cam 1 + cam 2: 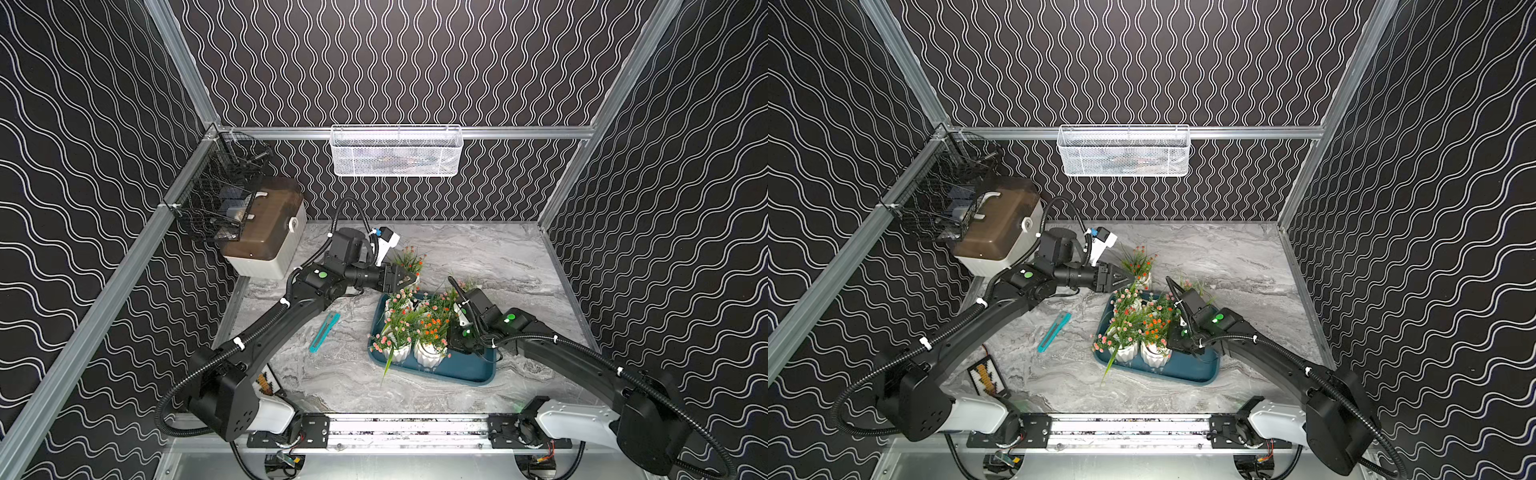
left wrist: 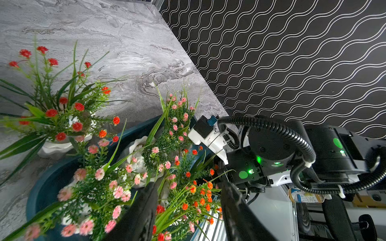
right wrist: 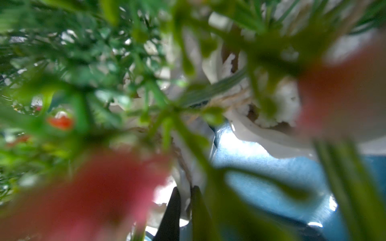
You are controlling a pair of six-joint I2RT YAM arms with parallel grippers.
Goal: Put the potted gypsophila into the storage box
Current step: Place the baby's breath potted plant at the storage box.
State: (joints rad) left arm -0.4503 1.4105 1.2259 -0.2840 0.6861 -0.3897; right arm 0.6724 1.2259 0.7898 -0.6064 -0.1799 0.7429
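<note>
The storage box [image 1: 465,372] [image 1: 1187,368], a dark teal tray, lies mid-table with several potted gypsophila in it, pink [image 1: 399,297] and orange [image 1: 432,328]. One red-flowered potted gypsophila [image 1: 409,257] [image 2: 56,112] stands on the table just past the tray's far left corner. My left gripper [image 1: 415,279] [image 2: 188,200] hangs open beside it, over the tray's corner, with blossoms behind its fingers. My right gripper [image 3: 184,196] is buried in the foliage inside the tray. Its jaws are nearly together on a white pot rim [image 3: 186,208], and leaves blur most of that view.
A teal utility knife [image 1: 325,332] lies left of the tray. A white box with a brown lid [image 1: 266,232] and a black wire basket [image 1: 220,195] sit at the back left. A white mesh basket [image 1: 397,151] hangs on the back wall. A small patterned card [image 1: 986,376] lies front left.
</note>
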